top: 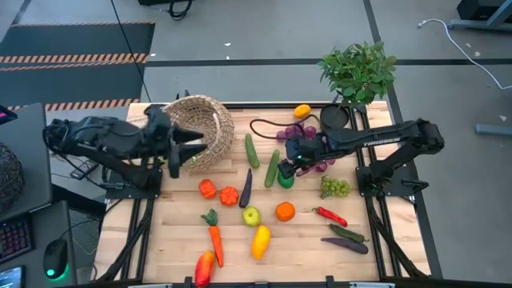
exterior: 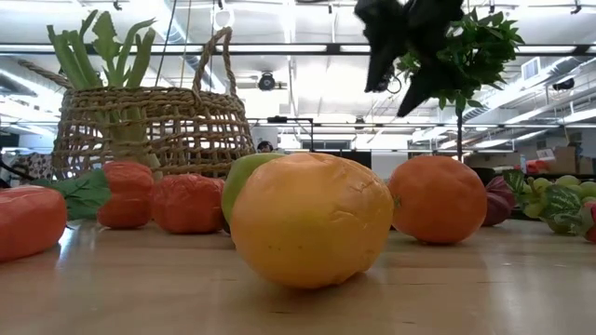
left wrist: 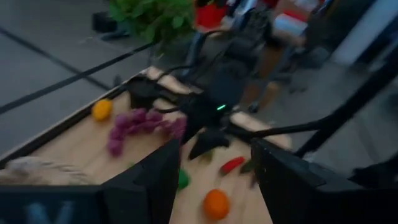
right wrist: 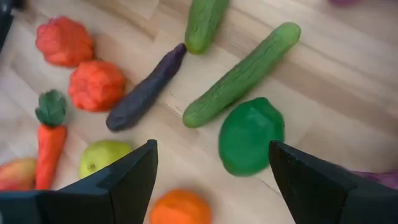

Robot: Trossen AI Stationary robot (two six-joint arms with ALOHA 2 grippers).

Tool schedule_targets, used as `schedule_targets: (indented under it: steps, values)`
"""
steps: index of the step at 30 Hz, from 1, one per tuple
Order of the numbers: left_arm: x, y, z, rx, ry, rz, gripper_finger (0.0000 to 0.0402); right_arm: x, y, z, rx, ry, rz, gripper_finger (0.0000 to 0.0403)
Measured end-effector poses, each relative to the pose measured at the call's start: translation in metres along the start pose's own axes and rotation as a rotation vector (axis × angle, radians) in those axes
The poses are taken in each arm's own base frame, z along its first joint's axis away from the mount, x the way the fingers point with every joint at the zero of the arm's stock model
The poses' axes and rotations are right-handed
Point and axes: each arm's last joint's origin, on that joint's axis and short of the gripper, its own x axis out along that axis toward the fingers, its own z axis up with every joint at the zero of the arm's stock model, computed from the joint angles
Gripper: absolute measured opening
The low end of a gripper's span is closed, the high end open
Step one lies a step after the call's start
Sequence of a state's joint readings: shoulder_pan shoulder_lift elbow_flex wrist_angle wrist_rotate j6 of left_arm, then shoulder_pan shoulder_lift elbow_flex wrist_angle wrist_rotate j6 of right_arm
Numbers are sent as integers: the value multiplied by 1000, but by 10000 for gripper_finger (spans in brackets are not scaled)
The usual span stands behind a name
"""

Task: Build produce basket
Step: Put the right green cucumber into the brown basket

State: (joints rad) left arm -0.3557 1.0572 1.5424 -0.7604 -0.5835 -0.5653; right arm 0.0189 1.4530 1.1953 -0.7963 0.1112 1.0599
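Basket holds leek; left gripper and right gripper both spread, empty.

Faint pale lettering along the right arm, too small to read; no other text

The place is a robotics lab or workshop in a large industrial hall. The pale wooden slatted table stands on a grey concrete floor marked with dark lines, and beyond the table's far left corner lies a black mat edged in orange-and-black hazard stripes. Left of the table sits a dark desk with a black computer mouse (its light glows green). Above the table, the low view shows long white ceiling strip lights and exposed ductwork.
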Motion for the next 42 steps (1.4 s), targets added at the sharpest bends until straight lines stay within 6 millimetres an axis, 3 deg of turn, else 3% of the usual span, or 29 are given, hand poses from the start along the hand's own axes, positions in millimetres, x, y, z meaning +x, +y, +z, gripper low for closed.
schedule_targets:
  steps: [9, 20, 24, 37, 42]
  values:
    - [-41, 22, -13, -84, -50, -157, 183, 52, 2, 7, 96, 35, -86, 309]
    - [-43, 15, -15, -79, -29, -205, 173, 101, -11, 37, 214, -1, -102, 309]
    - [-44, 15, -13, -101, -47, -217, 171, 116, -23, 40, 211, 48, -174, 309]
    - [-43, 13, -11, -166, -66, -213, 162, 135, -36, 46, 135, 92, -227, 305]
    - [-39, 13, -11, -167, -129, -98, 162, 141, -37, 47, 79, 108, -214, 269]
